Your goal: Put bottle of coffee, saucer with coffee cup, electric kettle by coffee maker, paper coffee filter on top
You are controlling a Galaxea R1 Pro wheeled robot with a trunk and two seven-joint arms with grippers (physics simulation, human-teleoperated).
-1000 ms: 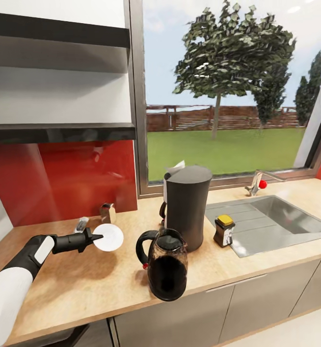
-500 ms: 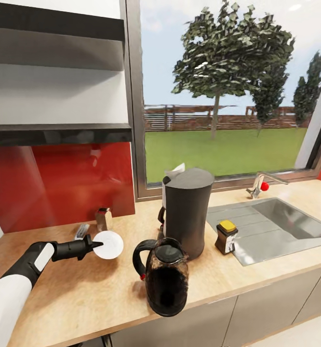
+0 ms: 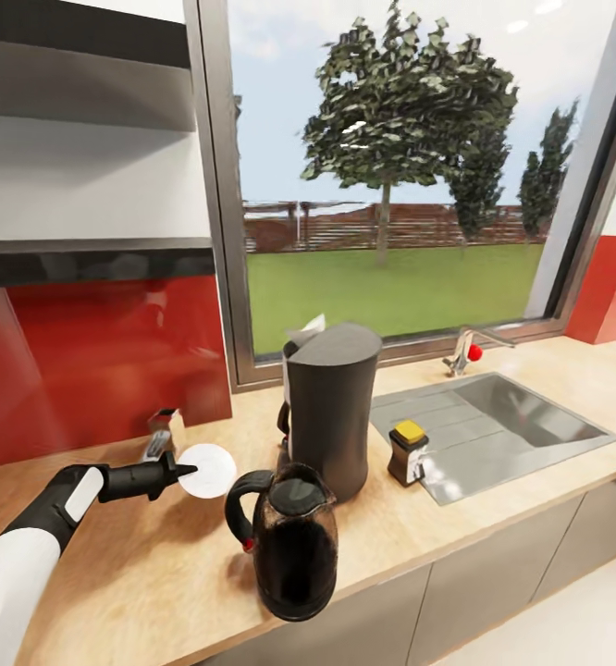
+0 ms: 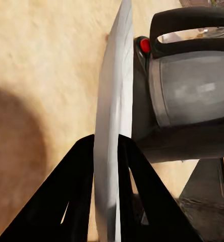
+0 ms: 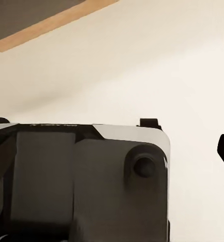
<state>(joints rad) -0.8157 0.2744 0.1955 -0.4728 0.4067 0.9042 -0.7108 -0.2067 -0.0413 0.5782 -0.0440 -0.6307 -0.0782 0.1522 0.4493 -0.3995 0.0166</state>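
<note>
Matt wood-grain countertop point(image 3: 456, 518), glossy red backsplash point(image 3: 95, 361), brushed metal sink point(image 3: 521, 421), matt dark plastic coffee maker point(image 3: 331, 407), glossy translucent kettle point(image 3: 294, 546).

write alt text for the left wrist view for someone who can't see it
The left pincer grips a white saucer edge-on between its two black fingers, above a wooden countertop. Just beyond the saucer stands the coffee maker, with its black handle and a red button.

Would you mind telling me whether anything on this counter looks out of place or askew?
The saucer is not lying flat: the left gripper pinches it by the rim, on edge in the left wrist view, above the countertop. The electric kettle stands close to the counter's front edge. Otherwise nothing looks spilled or damaged.
</note>
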